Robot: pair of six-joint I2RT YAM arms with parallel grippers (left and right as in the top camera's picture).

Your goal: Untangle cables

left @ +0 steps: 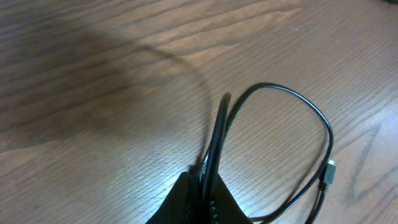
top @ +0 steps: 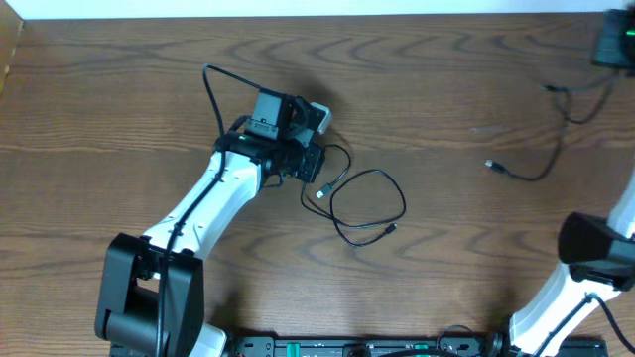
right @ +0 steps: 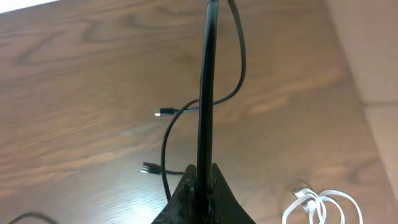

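White links with black joints on left arm and right arm; thin black wire off the left one; matte black left gripper, tapering narrow.

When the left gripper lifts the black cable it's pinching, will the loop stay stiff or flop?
Probably flops: the black cable lies in loose curves, so it should sag from the left gripper. Likely light, being thin; its small plug may swing or drag.

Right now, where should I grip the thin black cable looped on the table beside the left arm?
Probably take the thin black cable on the loop's outer arc, farthest from the arm, coming straight down: a single strand lies flat there, clear of the crossings.
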